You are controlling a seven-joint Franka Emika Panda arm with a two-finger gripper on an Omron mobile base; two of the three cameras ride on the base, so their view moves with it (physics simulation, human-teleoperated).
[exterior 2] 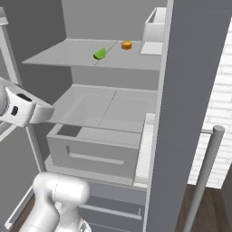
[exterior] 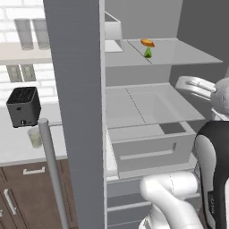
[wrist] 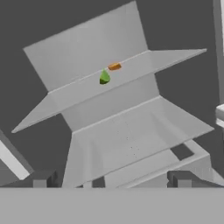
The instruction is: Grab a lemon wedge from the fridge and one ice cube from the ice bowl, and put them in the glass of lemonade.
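Observation:
The fridge (exterior: 76, 89) stands open, its grey door swung towards the counter. On its upper shelf lies the small green lemon wedge (exterior: 147, 53) (exterior 2: 100, 54) (wrist: 104, 77), next to a flat orange item (exterior: 147, 43) (exterior 2: 127, 45). My gripper (exterior: 185, 84) (exterior 2: 45, 113) (wrist: 111, 183) is open and holds nothing. It hovers in front of the fridge at middle-shelf height, below and short of the wedge. The glass of lemonade (exterior: 35, 137) stands on the counter beside the fridge, in front of the toaster. The ice bowl and ice cube are out of view.
A black toaster (exterior: 23, 106) sits on the counter and two taller grey glasses (exterior: 24, 33) stand on a shelf above. The door's long bar handle (exterior: 51, 174) (exterior 2: 204, 176) juts out. A white bin (exterior: 114, 36) (exterior 2: 154, 29) is fixed to the inside of the door; a crisper drawer (exterior: 147, 150) (exterior 2: 95, 154) lies below.

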